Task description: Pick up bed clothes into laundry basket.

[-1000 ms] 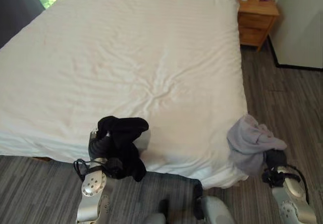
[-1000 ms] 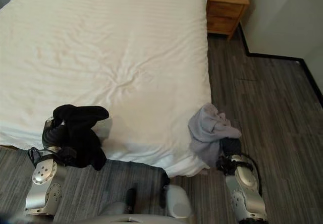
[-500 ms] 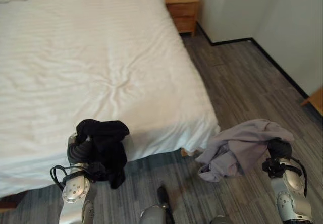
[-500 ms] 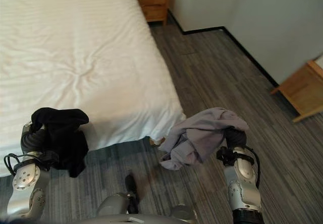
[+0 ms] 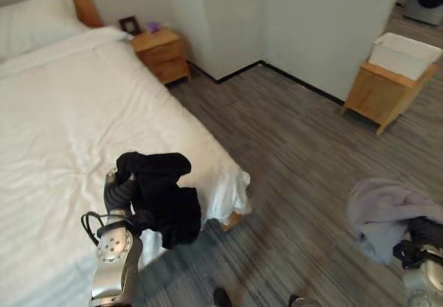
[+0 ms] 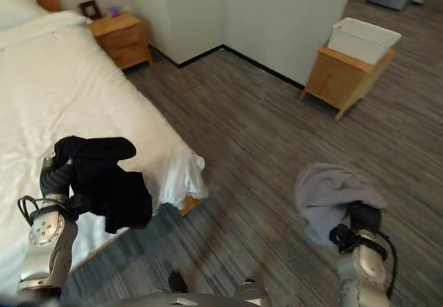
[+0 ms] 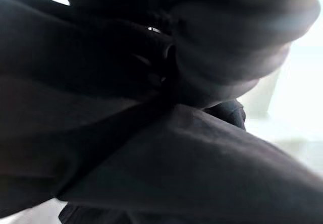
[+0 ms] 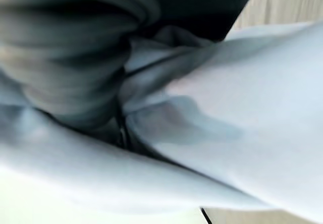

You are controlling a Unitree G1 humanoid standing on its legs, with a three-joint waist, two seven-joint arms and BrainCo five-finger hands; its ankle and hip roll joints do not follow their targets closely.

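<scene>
Black garment (image 5: pixel 163 200) bunched, hanging down over left hand (image 5: pixel 119 191) beside bed (image 5: pixel 55 148), grey garment (image 6: pixel 331 200) crumpled over right hand (image 6: pixel 363 218), both grips hidden, no readable writing

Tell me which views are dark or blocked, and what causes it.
Left wrist view: the black garment lies across the camera, so it is dark. Right wrist view: the pale grey garment hangs close before the camera. Eye views: evenly lit.
</scene>
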